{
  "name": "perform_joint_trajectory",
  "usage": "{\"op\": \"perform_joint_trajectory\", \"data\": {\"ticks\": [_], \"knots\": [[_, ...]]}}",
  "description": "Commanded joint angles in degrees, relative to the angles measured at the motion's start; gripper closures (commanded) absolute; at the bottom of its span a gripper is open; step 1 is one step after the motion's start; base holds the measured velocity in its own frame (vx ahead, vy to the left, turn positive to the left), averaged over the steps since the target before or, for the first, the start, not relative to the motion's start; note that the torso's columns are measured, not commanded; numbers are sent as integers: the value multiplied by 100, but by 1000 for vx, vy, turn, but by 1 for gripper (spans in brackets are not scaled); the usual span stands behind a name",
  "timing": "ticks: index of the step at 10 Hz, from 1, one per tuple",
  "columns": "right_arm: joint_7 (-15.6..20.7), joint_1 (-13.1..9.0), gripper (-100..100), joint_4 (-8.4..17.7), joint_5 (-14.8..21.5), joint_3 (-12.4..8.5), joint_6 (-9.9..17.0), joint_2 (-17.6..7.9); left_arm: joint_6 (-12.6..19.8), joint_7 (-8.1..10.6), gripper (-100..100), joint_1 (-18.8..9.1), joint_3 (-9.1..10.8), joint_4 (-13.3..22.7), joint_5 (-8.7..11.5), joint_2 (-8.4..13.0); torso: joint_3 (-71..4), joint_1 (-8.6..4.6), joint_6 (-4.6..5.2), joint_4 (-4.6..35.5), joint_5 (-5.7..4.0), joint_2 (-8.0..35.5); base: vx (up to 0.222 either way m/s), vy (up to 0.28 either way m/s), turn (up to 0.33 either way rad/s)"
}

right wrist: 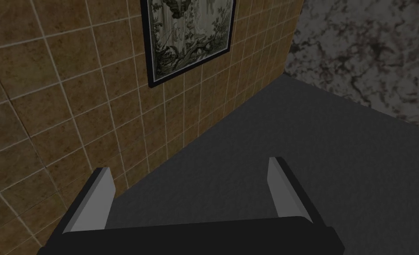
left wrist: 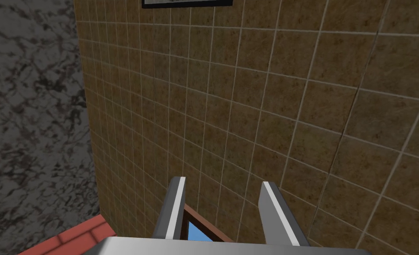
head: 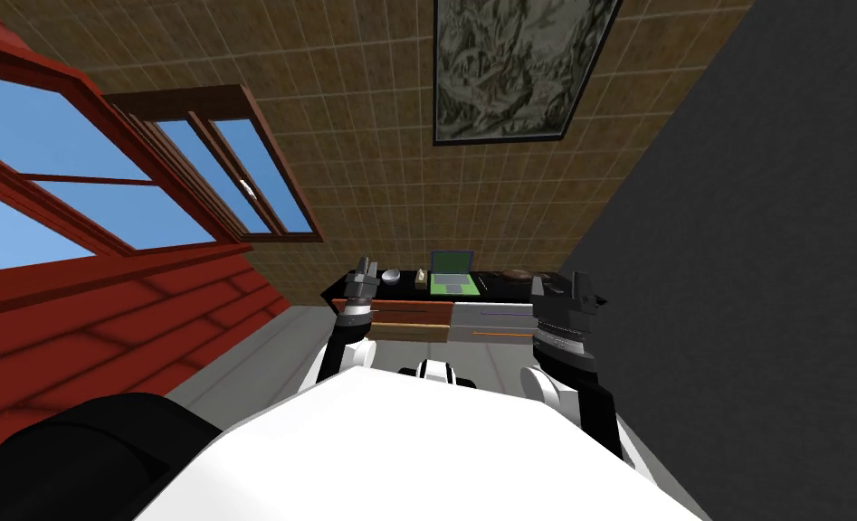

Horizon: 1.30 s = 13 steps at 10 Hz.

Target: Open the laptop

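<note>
The laptop (head: 452, 272) stands on a dark desk top (head: 494, 284) against the tiled wall, straight ahead of me. Its lid is raised, and both screen and keyboard show green. My left gripper (head: 364, 269) is held up at the desk's left end, to the left of the laptop and apart from it. In the left wrist view that gripper (left wrist: 224, 197) is open, with nothing between its fingers. My right gripper (head: 578, 288) is raised at the desk's right end. In the right wrist view it (right wrist: 190, 179) stands wide open and empty.
The desk has brown and pale drawer fronts (head: 417, 318) below its top. A small grey bowl (head: 390, 275) and a little box (head: 420, 280) lie left of the laptop, a round flat thing (head: 517, 273) to its right. A red-framed window wall (head: 100, 271) runs on my left, a dark grey wall (head: 743, 271) on my right.
</note>
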Motion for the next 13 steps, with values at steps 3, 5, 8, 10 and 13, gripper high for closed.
{"op": "perform_joint_trajectory", "data": {"ticks": [3,5,8,10,13], "knots": [[-276,-326,-100,242,-687,-160,38,-296,0,0,0,0,0,0,0,0,-5,11,-2,7,3,6,26,-76,227],[-476,-559,-100,402,-1076,-285,71,-419,0,0,0,0,0,0,0,0,-1,20,-2,9,6,13,14,-66,289],[-586,-687,-100,492,-1463,-356,90,-473,0,0,0,0,0,0,0,0,-4,11,-2,8,3,9,12,-59,153],[-704,-821,-100,587,-1753,-432,111,-520,0,0,0,0,0,0,0,0,-5,13,-4,7,4,7,11,-53,222],[-959,-1106,-100,796,-2267,-605,158,-597,0,0,0,1,1,0,0,0,-3,6,2,8,2,10,7,-69,216]]}}
